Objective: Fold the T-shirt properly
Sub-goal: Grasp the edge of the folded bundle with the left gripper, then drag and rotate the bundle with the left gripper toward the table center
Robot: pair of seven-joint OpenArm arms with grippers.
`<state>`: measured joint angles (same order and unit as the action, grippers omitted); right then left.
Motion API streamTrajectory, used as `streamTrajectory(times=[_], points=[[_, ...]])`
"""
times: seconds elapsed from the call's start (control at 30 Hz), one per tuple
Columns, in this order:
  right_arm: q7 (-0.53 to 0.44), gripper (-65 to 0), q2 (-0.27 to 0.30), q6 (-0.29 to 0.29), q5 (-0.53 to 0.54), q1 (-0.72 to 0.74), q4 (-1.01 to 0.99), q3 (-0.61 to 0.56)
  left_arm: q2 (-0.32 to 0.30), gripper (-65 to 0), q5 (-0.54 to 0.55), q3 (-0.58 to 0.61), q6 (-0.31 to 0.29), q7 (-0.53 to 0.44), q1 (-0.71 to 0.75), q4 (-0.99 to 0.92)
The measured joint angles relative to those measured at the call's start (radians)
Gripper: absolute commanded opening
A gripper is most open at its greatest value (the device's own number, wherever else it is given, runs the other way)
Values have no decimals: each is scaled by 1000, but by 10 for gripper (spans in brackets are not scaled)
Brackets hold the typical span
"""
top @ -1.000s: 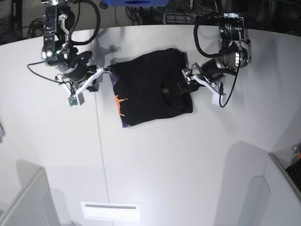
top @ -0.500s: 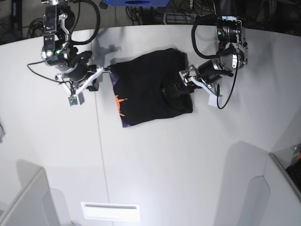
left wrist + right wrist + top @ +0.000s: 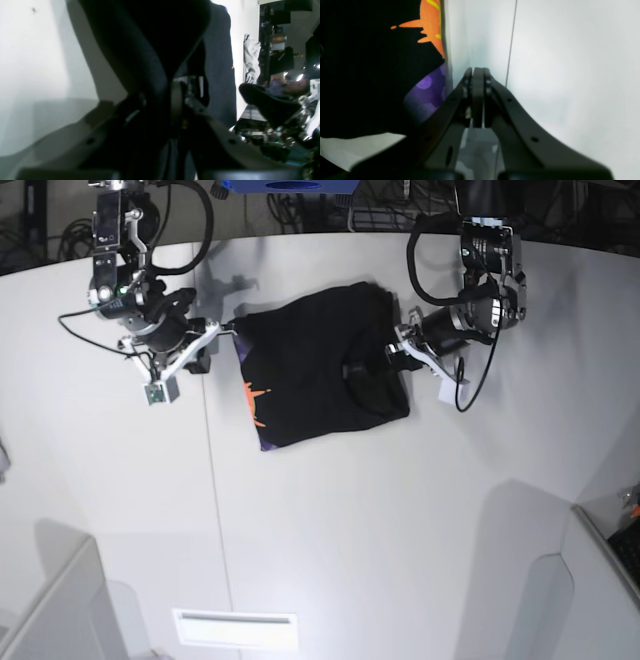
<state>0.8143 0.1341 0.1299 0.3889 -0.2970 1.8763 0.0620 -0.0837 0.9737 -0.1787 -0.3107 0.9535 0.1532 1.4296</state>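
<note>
The black T-shirt [image 3: 310,370] lies partly folded on the white table [image 3: 400,510], with its orange and purple print [image 3: 255,402] along its left edge. My left gripper [image 3: 393,352] is at the shirt's right edge. In the left wrist view my left gripper [image 3: 170,100] is shut on a fold of the black cloth [image 3: 150,37]. My right gripper [image 3: 226,330] is at the shirt's upper left corner. In the right wrist view my right gripper [image 3: 477,75] is shut and empty, just beside the printed edge [image 3: 430,27] of the shirt [image 3: 370,62].
A thin seam [image 3: 213,480] runs down the table left of the shirt. A white strip [image 3: 235,628] lies near the front edge. Grey panels stand at the front left [image 3: 50,610] and front right [image 3: 590,580]. Cables and dark gear crowd the back.
My left arm has shifted a little down and towards the shirt at its right edge, turning its wrist. The shirt and my right arm have hardly moved.
</note>
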Motion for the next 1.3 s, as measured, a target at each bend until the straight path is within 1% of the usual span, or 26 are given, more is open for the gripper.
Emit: streamTrajectory(times=[0.07, 0.33, 0.37, 0.47, 0.67, 0.87, 1.03, 1.17, 1.23, 1.3], points=[[0, -650, 0, 0, 0, 0, 0, 2, 0, -650, -49, 16, 0, 1, -1, 4], [0, -650, 0, 0, 0, 0, 0, 4, 2, -650, -103, 23, -4, 4, -16, 2], [0, -650, 0, 0, 0, 0, 0, 4, -3, -650, -110, 24, -4, 5, -20, 0], [0, -650, 0, 0, 0, 0, 0, 4, -48, -650, -113, 60, -8, -7, -26, -1], [-1, -650, 0, 0, 0, 1, 0, 4, -203, -650, -117, 276, -9, -42, -85, 4], [-1, -650, 0, 0, 0, 3, 0, 4, -309, -650, -124, 451, -11, -57, -163, 6], [-1, -650, -2, 0, 0, 3, 0, 6, -358, -650, -126, 554, -11, -51, -225, 6], [-1, -650, -2, 0, 0, 3, 0, 6, -394, -650, -137, 678, -10, -34, -306, 6], [-1, -650, -5, 0, 2, 2, 0, 27, -407, -650, -163, 752, -11, -27, -355, 6], [-1, -650, -5, 0, -3, 2, 0, 62, -407, -650, -215, 808, -14, -29, -393, 9]])
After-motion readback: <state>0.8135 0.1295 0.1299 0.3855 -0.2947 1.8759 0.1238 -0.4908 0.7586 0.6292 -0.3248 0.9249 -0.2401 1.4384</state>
